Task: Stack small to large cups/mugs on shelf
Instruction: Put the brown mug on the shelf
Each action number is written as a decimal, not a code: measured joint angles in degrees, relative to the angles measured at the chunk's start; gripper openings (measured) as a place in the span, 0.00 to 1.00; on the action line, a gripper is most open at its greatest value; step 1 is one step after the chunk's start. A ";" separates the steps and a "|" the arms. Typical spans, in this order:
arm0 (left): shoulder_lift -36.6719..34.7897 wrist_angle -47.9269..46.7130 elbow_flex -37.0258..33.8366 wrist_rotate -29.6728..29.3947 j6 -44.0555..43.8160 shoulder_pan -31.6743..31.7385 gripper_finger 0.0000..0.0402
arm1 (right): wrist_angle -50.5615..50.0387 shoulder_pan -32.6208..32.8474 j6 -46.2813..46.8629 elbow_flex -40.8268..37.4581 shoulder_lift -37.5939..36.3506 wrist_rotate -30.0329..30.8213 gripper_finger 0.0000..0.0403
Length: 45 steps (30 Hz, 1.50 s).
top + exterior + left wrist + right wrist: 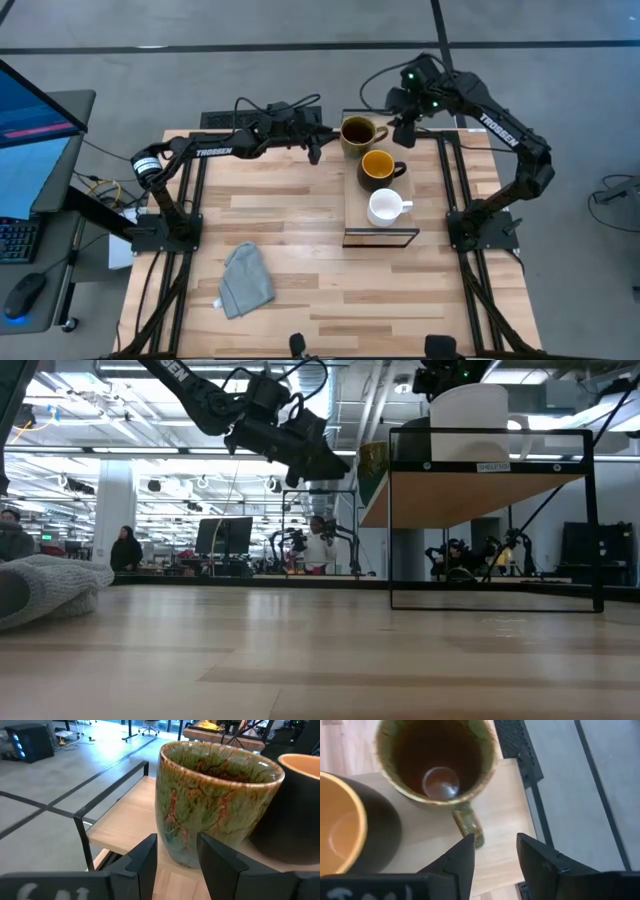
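Observation:
Three mugs stand in a row on the light wood shelf (358,205): the olive-brown mug (357,133) at the far end, the dark mug with the yellow-orange inside (378,168) in the middle, and the white mug (385,207) at the near end. My left gripper (315,150) is open just left of the olive mug (210,795), level with its wall and apart from it. My right gripper (405,132) is open above the shelf's far right corner, its fingers (495,860) standing near the olive mug's handle (468,822) without touching it.
A grey cloth (245,280) lies on the tabletop at the near left, and it also shows in the low view (50,585). The shelf's dark frame (490,520) stands right of centre. People and other rigs show in the room behind.

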 joint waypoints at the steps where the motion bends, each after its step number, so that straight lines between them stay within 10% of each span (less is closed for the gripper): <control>1: 0.00 -0.37 0.00 0.00 0.00 0.00 0.32 | -0.02 0.37 0.00 0.00 0.00 -0.07 0.42; 30: 0.00 -2.18 0.00 1.51 -0.63 -0.04 0.32 | -1.35 1.78 0.03 -1.92 5.79 0.94 0.39; 45: 0.00 -2.15 0.00 1.29 -0.17 -0.04 0.32 | -2.93 1.76 0.01 -1.86 5.48 1.41 0.14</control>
